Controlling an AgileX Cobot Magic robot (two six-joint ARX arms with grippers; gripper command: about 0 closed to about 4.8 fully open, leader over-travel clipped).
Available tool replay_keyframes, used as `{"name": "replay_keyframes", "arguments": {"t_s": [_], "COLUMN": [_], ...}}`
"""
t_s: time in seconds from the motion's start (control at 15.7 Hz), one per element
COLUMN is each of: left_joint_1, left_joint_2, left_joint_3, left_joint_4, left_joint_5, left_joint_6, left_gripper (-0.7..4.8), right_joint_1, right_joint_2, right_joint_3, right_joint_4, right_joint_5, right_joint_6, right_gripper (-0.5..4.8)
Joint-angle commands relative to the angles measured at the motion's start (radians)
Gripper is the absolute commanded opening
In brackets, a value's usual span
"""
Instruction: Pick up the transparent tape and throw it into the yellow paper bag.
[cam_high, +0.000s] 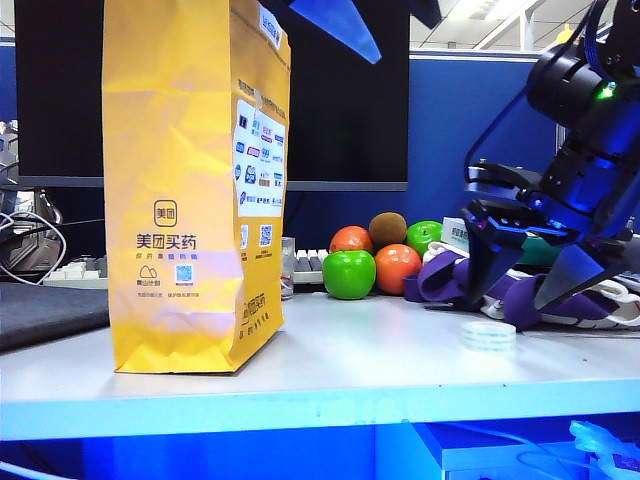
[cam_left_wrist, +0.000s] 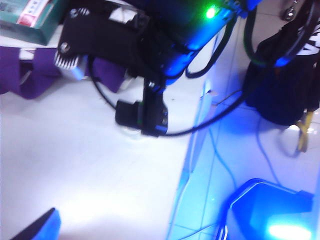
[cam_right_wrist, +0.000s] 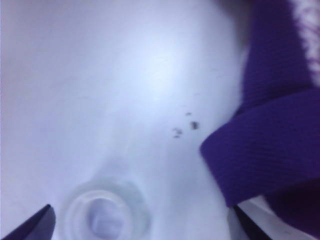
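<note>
Exterior view: the bag (cam_high: 195, 185) stood upright on the left of the white table (cam_high: 330, 375), its printed side panel facing right. The tape (cam_high: 488, 334) lay flat on the table, well to the right of the bag and near the front edge. The right gripper (cam_high: 527, 285) hung just above the tape with its two fingers pointing down and spread wide, nothing between them. Behind the tape lay a purple cloth (cam_high: 450, 275). Farther back, between bag and cloth, sat two green apples (cam_high: 349, 274), two oranges (cam_high: 397, 267) and a brown fruit (cam_high: 388, 229), with a keyboard (cam_high: 308, 264) behind them. A blue finger of the left gripper (cam_high: 335, 22) showed at the top of the frame, above and right of the bag's mouth.

Right wrist view: the tape (cam_right_wrist: 106, 212) lay between the two dark fingertips (cam_right_wrist: 32, 227), untouched; the cloth (cam_right_wrist: 272, 130) lay beside it.

Left wrist view: the right arm (cam_left_wrist: 150, 45) stood over the table (cam_left_wrist: 75, 170) near the cloth (cam_left_wrist: 25, 75). Of the left gripper only one fingertip (cam_left_wrist: 40, 227) showed, but its jaws were apart.
</note>
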Motion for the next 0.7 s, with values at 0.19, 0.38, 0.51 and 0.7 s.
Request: {"name": "replay_keyframes", "arguments": {"t_s": [0.19, 0.38, 0.51, 0.7], "left_joint_1": [0.000, 0.000, 0.000, 0.000], "left_joint_2": [-0.002, -0.002, -0.002, -0.002], "left_joint_3": [0.004, 0.005, 0.005, 0.005], "left_joint_4": [0.030, 0.031, 0.030, 0.030], "left_joint_5": [0.029, 0.054, 0.054, 0.054], "left_joint_6": [-0.001, -0.007, -0.009, -0.011], "left_gripper": [4.39, 4.39, 4.39, 4.39], "right_joint_1": [0.012, 0.017, 0.022, 0.022], "right_joint_2": [0.046, 0.106, 0.115, 0.114], "right_joint_3": [0.004, 0.004, 0.003, 0.004], "right_joint_4": [-0.020, -0.034, -0.033, -0.037], "right_joint_5": [-0.035, -0.072, -0.072, -0.071], "right_joint_6": [-0.008, -0.007, -0.007, 0.001], "right_gripper": [4.79, 4.79, 4.79, 4.79]}}
